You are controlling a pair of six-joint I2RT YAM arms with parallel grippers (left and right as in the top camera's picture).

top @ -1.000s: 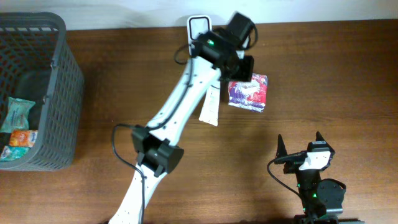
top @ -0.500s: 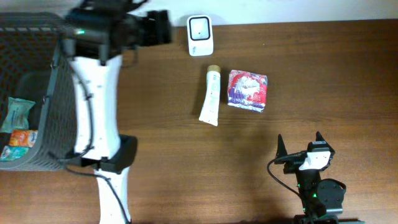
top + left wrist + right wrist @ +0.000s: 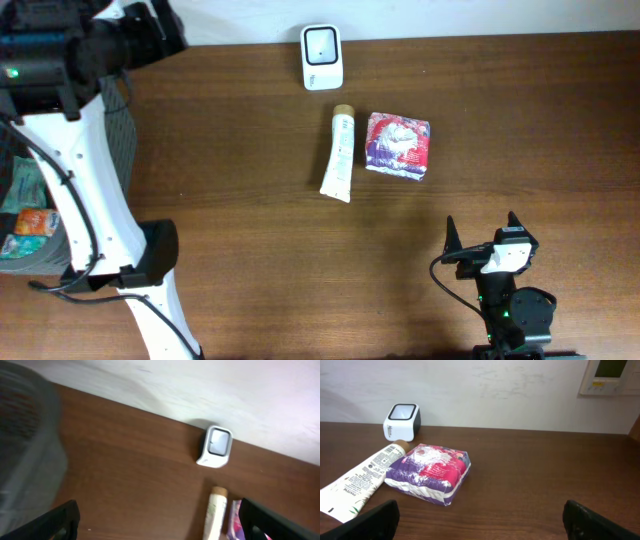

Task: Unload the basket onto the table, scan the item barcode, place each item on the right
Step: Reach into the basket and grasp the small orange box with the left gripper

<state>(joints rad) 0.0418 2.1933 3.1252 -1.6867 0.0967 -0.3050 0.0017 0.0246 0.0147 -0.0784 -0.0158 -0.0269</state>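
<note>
The scanner [image 3: 322,57] stood at the table's [image 3: 250,250] far edge. Just on the robot's side of it lay a white tube [image 3: 340,154], its cap end nearest the scanner, and touching or almost touching the tube, to the scanner's right, a purple packet [image 3: 398,144].

The left gripper [image 3: 160,520] hung well to the scanner's left, over the table just right of the grey basket [image 3: 30,450], its jaws spread wide with nothing between them. The right gripper [image 3: 482,235] rested well to the robot's side of the scanner, past the packet, also wide open and empty.

Judging by the layout, the tube and packet were probably done with, though nothing in view confirms a scan took place. At least two packets, a teal one [image 3: 25,185] and an orange one [image 3: 28,220], lay in the basket, far left of the scanner. If those were still to be scanned, what remained was picking one out, showing its barcode to the scanner's window and setting it down; no item was in hand yet.
</note>
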